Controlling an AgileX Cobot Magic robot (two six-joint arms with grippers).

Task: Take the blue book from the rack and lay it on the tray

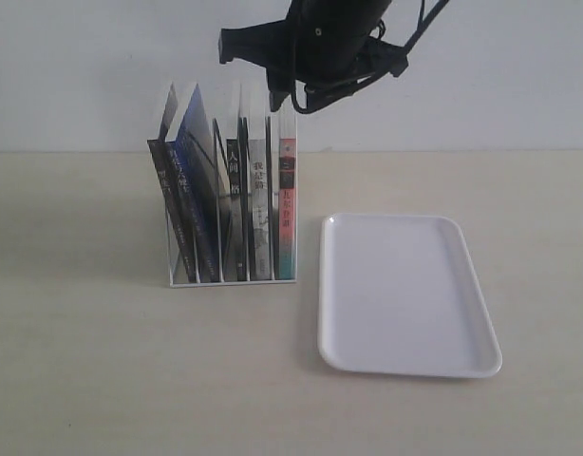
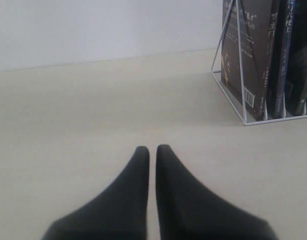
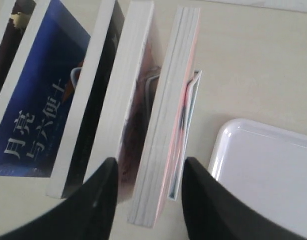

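Right gripper (image 3: 150,161) spread, straddling top edge of pink-spined book (image 3: 163,130); left gripper (image 2: 152,148) pressed together over table (image 2: 93,125). Blue book (image 1: 192,176) leans in rack (image 1: 230,281), beside tray (image 1: 405,294)

Blue book (image 1: 195,190) aslant in rack (image 1: 235,282), tray (image 1: 405,294) beside

Rack (image 1: 230,190) left of centre on table (image 1: 102,380), books (image 1: 258,209) standing between its dividers, tray (image 1: 405,294) flat just right, slightly forward.

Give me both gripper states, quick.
Left gripper: shut, empty.
Right gripper: open, empty, over the pink book.
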